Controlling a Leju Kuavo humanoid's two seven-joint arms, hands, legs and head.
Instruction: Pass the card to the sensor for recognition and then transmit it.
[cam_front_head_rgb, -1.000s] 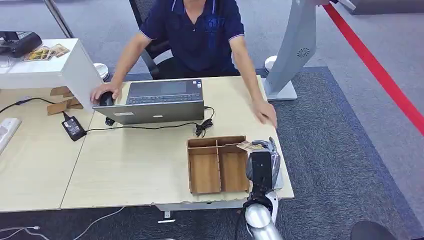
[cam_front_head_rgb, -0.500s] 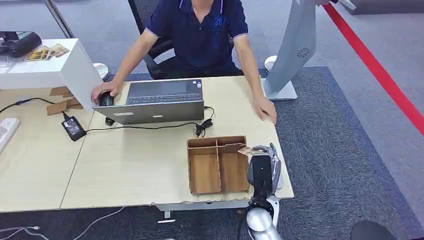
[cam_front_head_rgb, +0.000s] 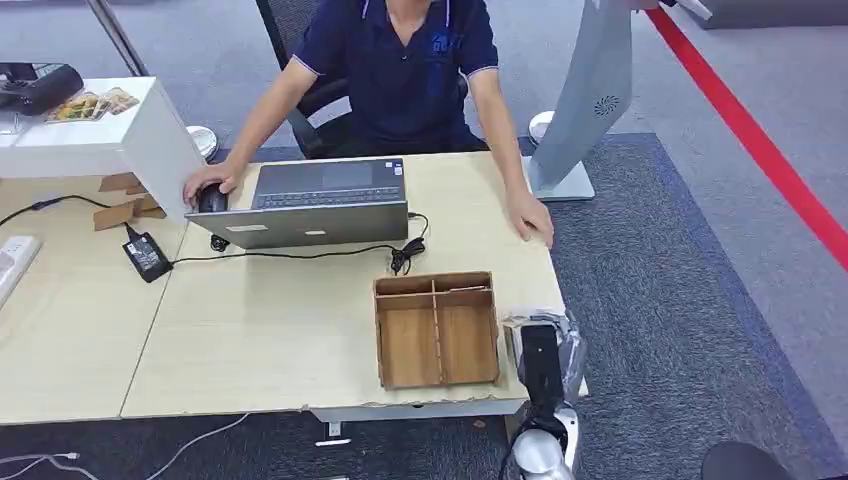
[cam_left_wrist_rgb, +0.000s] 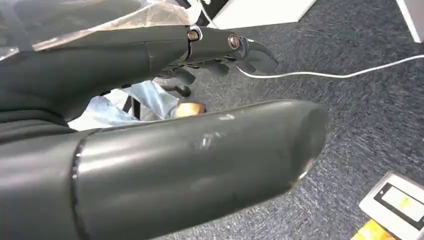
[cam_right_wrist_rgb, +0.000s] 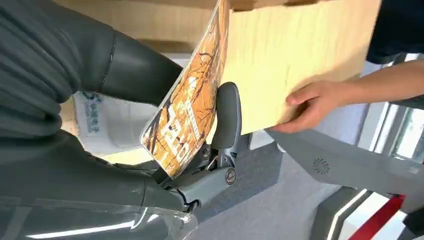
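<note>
Head view, left to right: white stand at far left, laptop beside a person's hand, wooden tray, then right hand at the table's near right corner. Right wrist view: card pinched between thumb and fingers, long axis running across the fingers toward the tray, not toward the person's other hand, which lies farther off. Left hand hangs over carpet, fingers uncurled and holding nothing.

Light wooden desk on grey carpet
</note>
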